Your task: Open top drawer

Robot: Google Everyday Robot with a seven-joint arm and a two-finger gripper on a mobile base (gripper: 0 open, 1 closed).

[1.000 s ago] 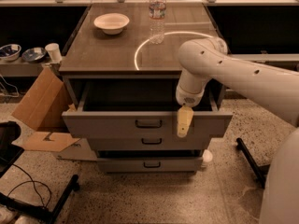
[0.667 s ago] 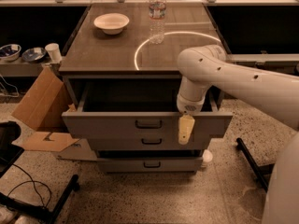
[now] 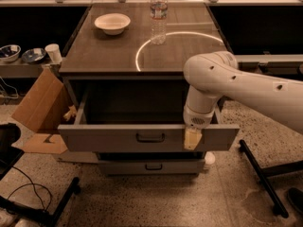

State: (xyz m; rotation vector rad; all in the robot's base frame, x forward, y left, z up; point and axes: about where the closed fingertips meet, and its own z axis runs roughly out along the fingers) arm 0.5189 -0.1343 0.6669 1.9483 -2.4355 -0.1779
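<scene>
The top drawer of the grey cabinet stands pulled far out toward me. Its flat grey front carries a small dark pull handle, and its deep interior shows dark behind the front. My gripper hangs from the white arm, which reaches in from the right. The gripper sits at the drawer front's upper edge, right of the handle and near the right end of the front. A lower, narrower grey drawer with a like handle shows beneath.
On the cabinet top stand a white bowl and a water bottle. An open cardboard box lies at the left. A side shelf holds bowls and a cup. Black frame legs lie on the floor at the right and lower left.
The drawer front has come a little further toward me. The gripper has moved the same way with it, staying at the front's upper edge.
</scene>
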